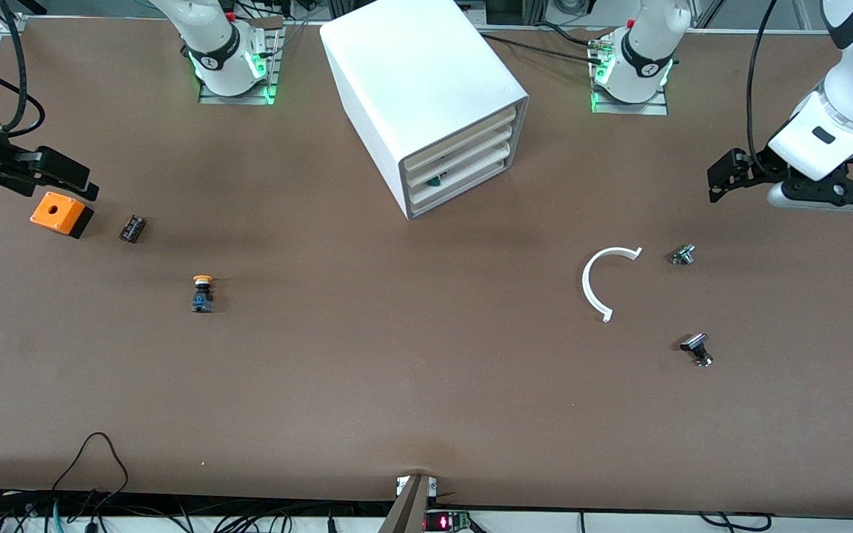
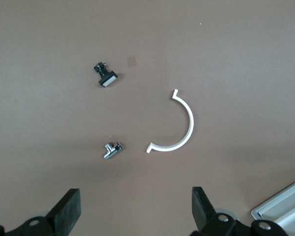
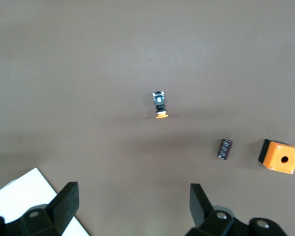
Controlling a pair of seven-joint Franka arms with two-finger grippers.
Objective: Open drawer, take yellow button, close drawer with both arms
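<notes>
Over the table's edge at the right arm's end, the right gripper (image 1: 64, 178) hangs with its fingers (image 3: 64, 201) spread wide and nothing between them. Just below it on the table sits an orange box with a hole (image 1: 61, 213), and beside that box, toward the middle of the table, lies a small black part (image 1: 132, 228). Farther out from this gripper and nearer the front camera lies the button (image 1: 203, 294) (orange-yellow cap, black-and-blue body), on its side on the bare tabletop, well apart from the drawer cabinet (image 1: 426, 96). That white cabinet stands between the two arm bases with its three drawers pushed in.

Over the table at the left arm's end, the left gripper (image 1: 726, 178) hovers, its fingers (image 2: 66, 210) also parted and holding nothing. Below it, toward the front camera, lies a small silver-and-black part (image 1: 683, 255), with a white half-ring (image 1: 606, 280) just beside it toward the middle of the table. A black-capped part (image 1: 697, 349) lies nearer the camera than both.
</notes>
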